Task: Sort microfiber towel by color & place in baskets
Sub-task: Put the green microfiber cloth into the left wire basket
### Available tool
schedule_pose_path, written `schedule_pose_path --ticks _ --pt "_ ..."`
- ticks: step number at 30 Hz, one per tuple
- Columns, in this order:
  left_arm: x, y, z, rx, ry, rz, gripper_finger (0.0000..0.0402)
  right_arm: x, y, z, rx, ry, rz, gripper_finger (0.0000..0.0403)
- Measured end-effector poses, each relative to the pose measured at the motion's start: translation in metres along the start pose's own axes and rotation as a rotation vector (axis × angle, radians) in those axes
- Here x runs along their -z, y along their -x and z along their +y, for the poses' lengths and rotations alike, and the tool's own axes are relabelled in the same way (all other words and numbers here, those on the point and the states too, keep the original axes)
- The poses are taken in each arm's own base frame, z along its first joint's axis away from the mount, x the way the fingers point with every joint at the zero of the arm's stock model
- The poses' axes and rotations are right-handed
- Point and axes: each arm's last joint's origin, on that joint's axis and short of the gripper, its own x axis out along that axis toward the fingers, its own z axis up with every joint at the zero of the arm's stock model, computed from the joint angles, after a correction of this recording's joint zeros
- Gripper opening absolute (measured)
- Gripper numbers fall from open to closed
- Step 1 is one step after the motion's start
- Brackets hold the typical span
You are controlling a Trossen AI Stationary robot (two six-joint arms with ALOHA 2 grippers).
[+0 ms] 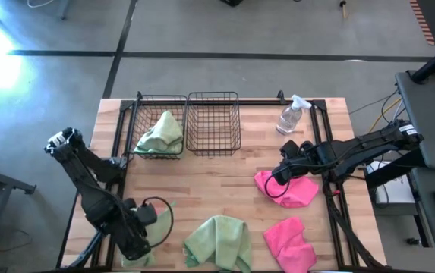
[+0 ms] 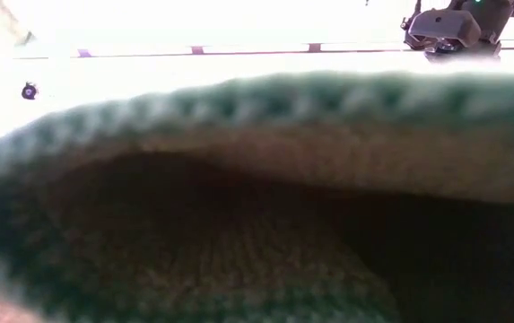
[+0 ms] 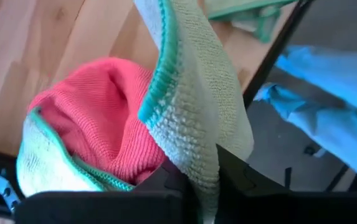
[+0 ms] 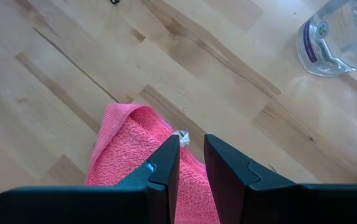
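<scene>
Pinching a light green towel [image 3: 197,112], left gripper [image 3: 200,177] closed; right gripper [image 4: 190,155] slightly parted over pink towel [image 4: 128,149]

We see bare counter [image 1: 202,182] between the baskets [image 1: 213,121] and the front towels, wide enough to pass. The spray bottle [image 1: 291,117] stands beside the right basket, just behind the right end effector [image 1: 282,178].

Light butcher-block wooden table [image 1: 217,197] with black metal frame, standing on a grey polished concrete floor [image 1: 65,30] crossed by dark tape lines [image 1: 202,54]. Bright glare falls on the floor at left. Grey desk [image 1: 430,114] at right.
</scene>
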Motion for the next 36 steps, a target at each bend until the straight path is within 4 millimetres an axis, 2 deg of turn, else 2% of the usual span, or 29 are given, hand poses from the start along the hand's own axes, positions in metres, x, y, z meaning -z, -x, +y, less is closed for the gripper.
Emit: schedule_pose_path --ticks 10,20,36 --pt "0.006 0.018 -0.01 0.072 0.009 -0.01 0.0046 0.0 0.0 0.0 -0.004 -0.003 -0.003 0.0068" --pt "0.012 0.017 -0.01 0.067 0.025 0.008 0.0069 -0.001 0.0 0.001 -0.014 -0.005 -0.008 0.0068" --pt "0.015 0.012 -0.009 0.06 0.03 0.01 0.0065 -0.001 0.0 0.002 -0.017 -0.007 -0.01 0.0068"
